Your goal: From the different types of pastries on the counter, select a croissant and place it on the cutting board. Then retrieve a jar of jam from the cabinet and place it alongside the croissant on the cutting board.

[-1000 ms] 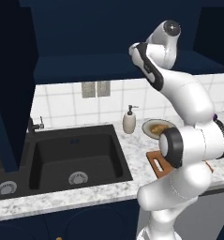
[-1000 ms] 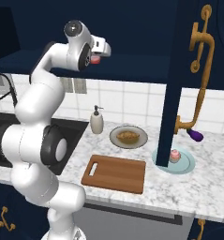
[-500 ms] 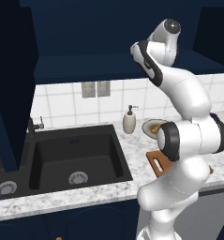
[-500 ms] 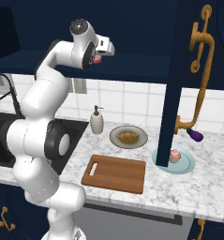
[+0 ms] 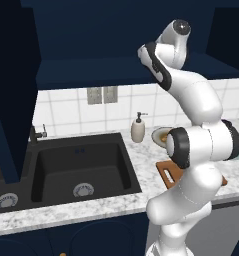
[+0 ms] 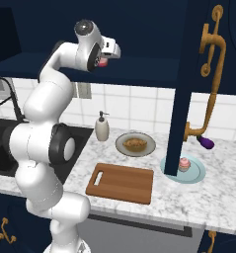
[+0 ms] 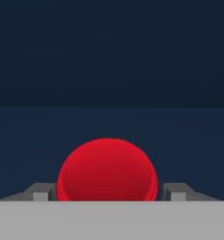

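The jar of jam's red lid (image 7: 107, 171) sits low in the hand view, on the dark shelf of the navy cabinet (image 6: 188, 84). My gripper (image 7: 107, 191) straddles it, one grey fingertip (image 7: 43, 191) close on each side; whether they touch it is unclear. From the right base view, the hand (image 6: 112, 51) reaches into the cabinet with a red spot of the jar (image 6: 103, 62) below it. The croissant (image 6: 134, 144) lies on a grey plate (image 6: 120, 148). In front of it, the wooden cutting board (image 6: 120, 183) is bare.
A pink cupcake (image 6: 184, 163) stands on a pale blue plate (image 6: 198, 175), behind the open cabinet door with its brass handle (image 6: 213, 74). A soap dispenser (image 6: 101, 127) stands by the black sink (image 5: 76, 165). The marble counter (image 6: 188, 202) runs to the right.
The hand has pushed a little further into the cabinet. Nothing on the counter has moved.
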